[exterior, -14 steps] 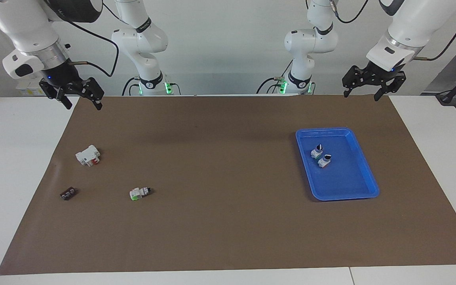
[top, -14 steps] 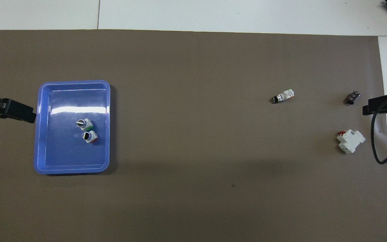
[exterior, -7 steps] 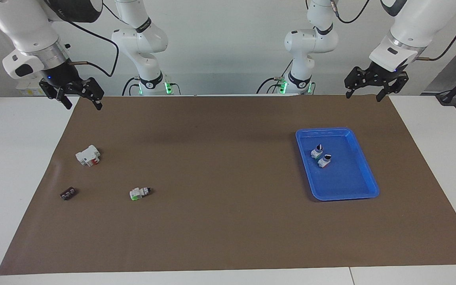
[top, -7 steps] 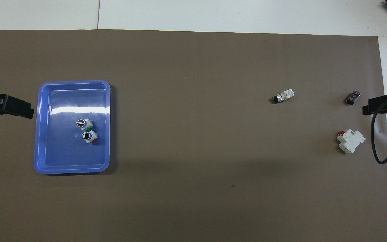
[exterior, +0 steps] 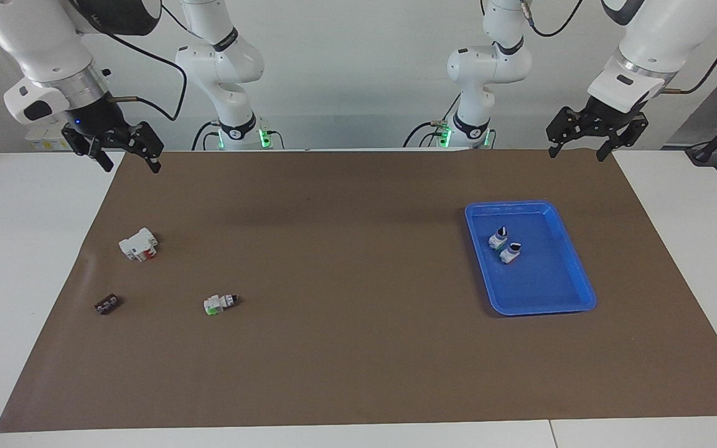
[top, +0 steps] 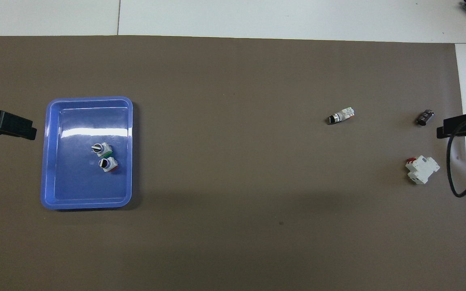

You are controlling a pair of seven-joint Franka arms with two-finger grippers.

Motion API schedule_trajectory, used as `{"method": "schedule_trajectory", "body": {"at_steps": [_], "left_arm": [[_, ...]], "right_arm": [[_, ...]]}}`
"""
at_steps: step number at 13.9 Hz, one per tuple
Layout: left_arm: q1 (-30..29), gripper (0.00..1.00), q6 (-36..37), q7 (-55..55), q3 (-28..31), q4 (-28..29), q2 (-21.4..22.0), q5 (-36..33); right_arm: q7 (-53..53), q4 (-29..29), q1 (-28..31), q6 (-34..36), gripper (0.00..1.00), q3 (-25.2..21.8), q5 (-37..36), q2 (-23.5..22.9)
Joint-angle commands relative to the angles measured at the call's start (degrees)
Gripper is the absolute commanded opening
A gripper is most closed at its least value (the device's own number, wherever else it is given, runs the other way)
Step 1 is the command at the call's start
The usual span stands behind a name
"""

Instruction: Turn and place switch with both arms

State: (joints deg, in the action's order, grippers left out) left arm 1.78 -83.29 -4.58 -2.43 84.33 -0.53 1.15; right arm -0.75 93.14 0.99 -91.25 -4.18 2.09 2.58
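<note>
The switch (exterior: 220, 303) lies on its side on the brown mat toward the right arm's end, white body with a green part and a black knob; it also shows in the overhead view (top: 340, 116). My right gripper (exterior: 132, 165) hangs open and empty in the air over the mat's edge at that end, well clear of the switch; one of its fingers (top: 457, 126) shows in the overhead view. My left gripper (exterior: 576, 152) hangs open and empty over the mat's edge at the left arm's end; one of its fingers (top: 12, 128) shows beside the tray.
A blue tray (exterior: 529, 309) (top: 87, 99) holds two upright switches (exterior: 499, 238) (exterior: 511, 252). A white block with a red part (exterior: 139, 244) (top: 422, 169) and a small dark cylinder (exterior: 107, 304) (top: 425, 117) lie near the switch.
My left gripper has moved very slightly away from the tray, toward the left arm's end of the table. The right arm and all objects have not moved.
</note>
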Motion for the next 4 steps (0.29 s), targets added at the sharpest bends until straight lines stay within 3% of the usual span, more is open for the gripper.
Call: {"method": "schedule_trajectory", "body": {"at_steps": [1, 4], "left_arm": [[-0.72, 1.00, 0.59, 0.62, -0.65, 1.10, 1.32, -1.06], [-0.64, 1.00, 0.94, 0.62, -0.65, 1.10, 1.32, -1.15]], "right_arm": [[1.36, 0.99, 0.59, 0.29, 1.00, 0.58, -0.69, 1.11], [1.36, 0.99, 0.59, 0.29, 1.00, 0.58, -0.69, 1.11]]}}
